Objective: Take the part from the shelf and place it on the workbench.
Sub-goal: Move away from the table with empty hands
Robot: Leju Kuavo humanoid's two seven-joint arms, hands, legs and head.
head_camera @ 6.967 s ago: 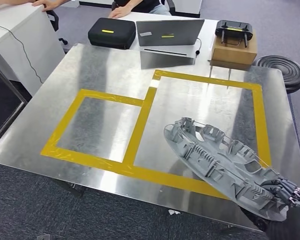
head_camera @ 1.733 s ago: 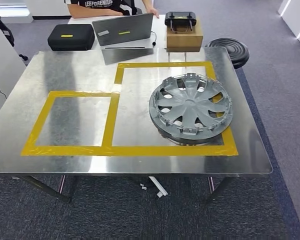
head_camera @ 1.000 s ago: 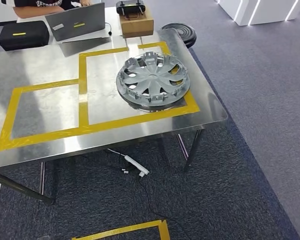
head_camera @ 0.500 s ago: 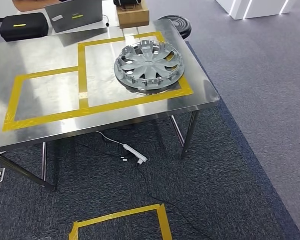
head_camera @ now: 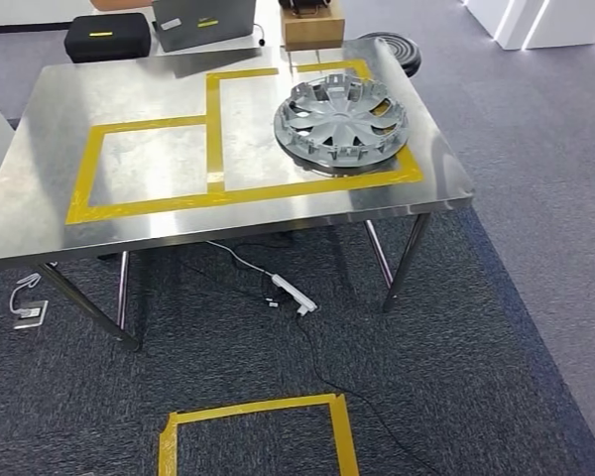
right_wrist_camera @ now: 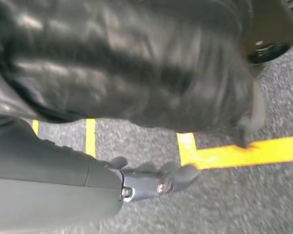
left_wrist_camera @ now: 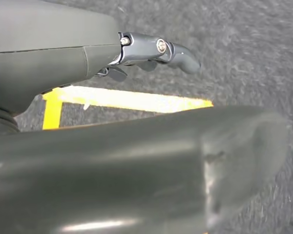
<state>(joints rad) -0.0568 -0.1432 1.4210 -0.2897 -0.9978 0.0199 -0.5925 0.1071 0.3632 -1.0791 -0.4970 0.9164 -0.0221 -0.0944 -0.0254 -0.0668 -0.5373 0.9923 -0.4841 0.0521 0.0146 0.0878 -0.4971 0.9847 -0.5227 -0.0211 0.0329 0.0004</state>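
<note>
Grey plastic wheel cover (head_camera: 341, 121) lies on steel workbench (head_camera: 48, 213), well away from both hands. Left hand (left_wrist_camera: 152, 48) and right hand (right_wrist_camera: 152, 180) fingers apparently loose, empty. Placement looks done; next, nothing.

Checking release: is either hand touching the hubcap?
Apart. Head view: the hubcap lies alone on the workbench; the wrist views show both hands over carpet.

Bright, even light — glare on the workbench (head_camera: 168, 213); wrist views blurred, smeared.

A steel workbench (head_camera: 168, 213) bears a grey wheel cover (head_camera: 341, 123).
</note>
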